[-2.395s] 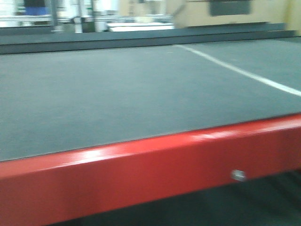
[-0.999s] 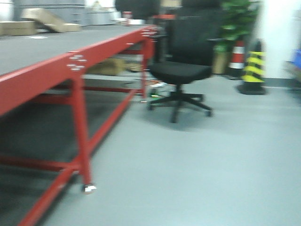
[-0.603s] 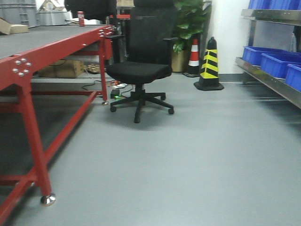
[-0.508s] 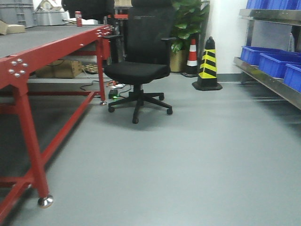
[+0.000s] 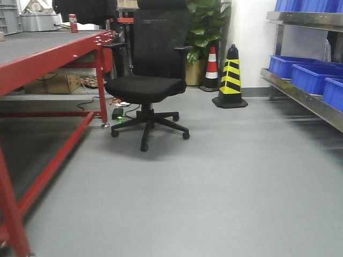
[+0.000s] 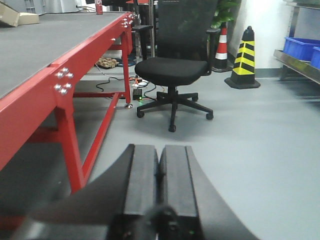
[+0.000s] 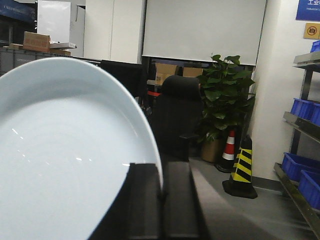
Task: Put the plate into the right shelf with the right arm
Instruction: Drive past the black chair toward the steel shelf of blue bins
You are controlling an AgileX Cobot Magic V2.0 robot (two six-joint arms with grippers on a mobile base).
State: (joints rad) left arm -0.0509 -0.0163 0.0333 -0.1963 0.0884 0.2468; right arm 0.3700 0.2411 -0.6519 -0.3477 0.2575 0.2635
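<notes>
White inside and pale blue at the lip: grips the plate [image 7: 65,150] by its rim in the right claw [image 7: 161,172], with both black pads [image 7: 145,200] shut on the edge. Carries it tilted up on that edge, with the dish spreading up and to the left of the claw. Probably does so because a thin rim pinch is the only hold a flat dish offers.

Puts the right shelf [image 7: 300,120] off to the right of that claw and well apart from it, steel ledges loaded with blue bins [image 5: 308,75]. Looks like the carrying stage, with placement not yet begun. Shows an office chair [image 7: 175,115], a plant [image 7: 227,95] and a striped cone [image 7: 242,167] ahead of the claw, all out of reach.

Holds the left claw [image 6: 160,155] low, pads pressed together on nothing, presumably parked since the job belongs to the other arm. Has the red table [image 6: 75,65] to its left and the chair ahead of it.

Calls next for coming close to the rack, then levelling the dish onto a bare stretch of ledge clear of the bins. Risks slip at the rim if jolted.
</notes>
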